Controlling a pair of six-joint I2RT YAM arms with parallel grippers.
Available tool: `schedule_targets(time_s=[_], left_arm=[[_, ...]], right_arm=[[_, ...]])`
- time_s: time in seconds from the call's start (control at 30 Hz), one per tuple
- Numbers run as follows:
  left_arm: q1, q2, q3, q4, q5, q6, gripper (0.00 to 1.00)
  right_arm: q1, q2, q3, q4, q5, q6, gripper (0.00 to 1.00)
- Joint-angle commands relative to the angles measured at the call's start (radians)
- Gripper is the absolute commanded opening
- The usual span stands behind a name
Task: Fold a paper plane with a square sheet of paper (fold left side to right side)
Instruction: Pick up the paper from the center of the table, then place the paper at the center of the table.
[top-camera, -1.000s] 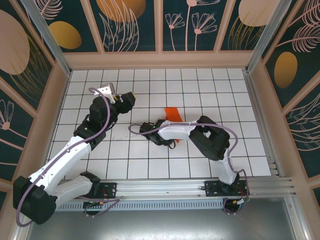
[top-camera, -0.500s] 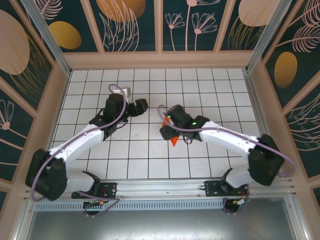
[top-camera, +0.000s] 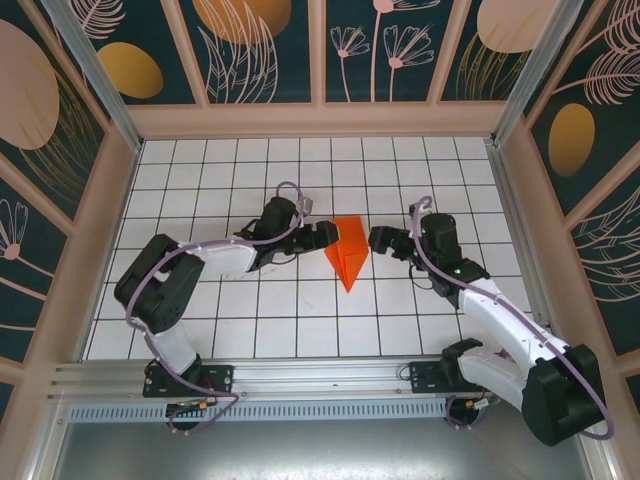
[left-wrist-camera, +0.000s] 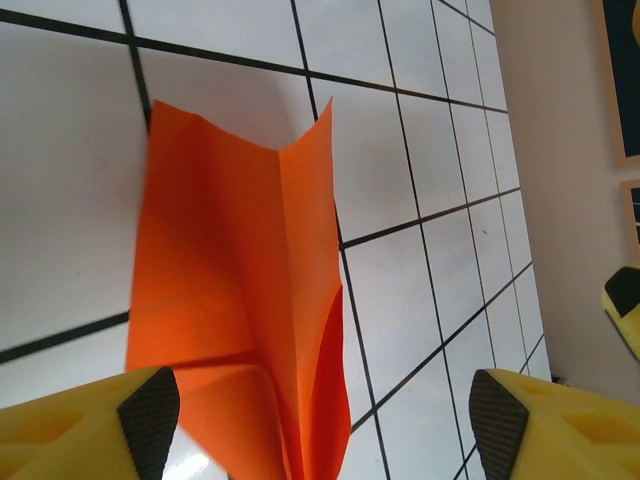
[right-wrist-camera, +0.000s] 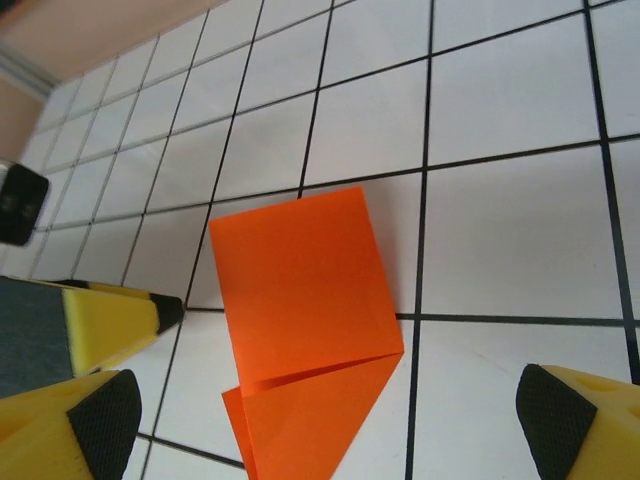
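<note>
1. Your left arm (top-camera: 215, 257) reaches in low from the left of the folded orange paper (top-camera: 347, 252), with its wrist pointing toward it
2. Your left gripper (top-camera: 328, 235) sits just beside the paper's left edge, jaws spread wide, gripping nothing
3. Your right arm (top-camera: 490, 310) comes in from the paper's right and near side, elbow bent
4. Your right gripper (top-camera: 376, 240) sits just right of the paper, jaws wide apart, holding nothing

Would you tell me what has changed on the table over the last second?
The right gripper swung rightward across the folded orange paper to its right side and opened wide. The left gripper advanced rightward to the paper's left edge, open. The paper stayed at about the same spot on the table, held by neither gripper.
</note>
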Motion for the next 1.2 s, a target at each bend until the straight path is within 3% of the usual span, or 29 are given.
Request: schedule_targets(time_s=[0.0, 0.13, 0.23, 0.4, 0.53, 0.6, 0.87, 1.0, 1.17], left_arm=[[-0.006, 0.068, 0.059, 0.088, 0.049, -0.023, 0.77], [-0.005, 0.147, 0.12, 0.102, 0.06, 0.004, 0.69], [-0.006, 0.185, 0.153, 0.104, 0.054, 0.063, 0.54], [0.013, 0.17, 0.142, 0.106, 0.03, 0.131, 0.26], [0.041, 0.127, 0.073, 0.164, 0.063, 0.138, 0.12], [0.056, 0.102, 0.008, 0.222, 0.095, 0.129, 0.09], [0.099, 0.032, -0.162, 0.438, 0.232, 0.104, 0.04], [0.102, 0.029, -0.196, 0.513, 0.278, 0.09, 0.04], [0.102, 0.035, -0.208, 0.541, 0.294, 0.085, 0.04]], right_arm=[[-0.04, -0.067, -0.079, 0.149, -0.031, 0.123, 0.99], [-0.062, -0.16, -0.213, 0.292, 0.007, 0.204, 0.99], [-0.067, -0.177, -0.256, 0.312, 0.012, 0.184, 0.99], [-0.105, -0.107, -0.214, 0.24, -0.135, 0.112, 0.99], [-0.15, 0.013, -0.211, 0.343, -0.322, 0.106, 0.99], [-0.157, 0.1, -0.191, 0.39, -0.406, 0.094, 0.98], [-0.157, 0.444, -0.073, 0.61, -0.66, 0.067, 0.75], [-0.15, 0.579, -0.007, 0.669, -0.721, 0.056, 0.67], [-0.149, 0.686, 0.047, 0.7, -0.739, 0.027, 0.65]])
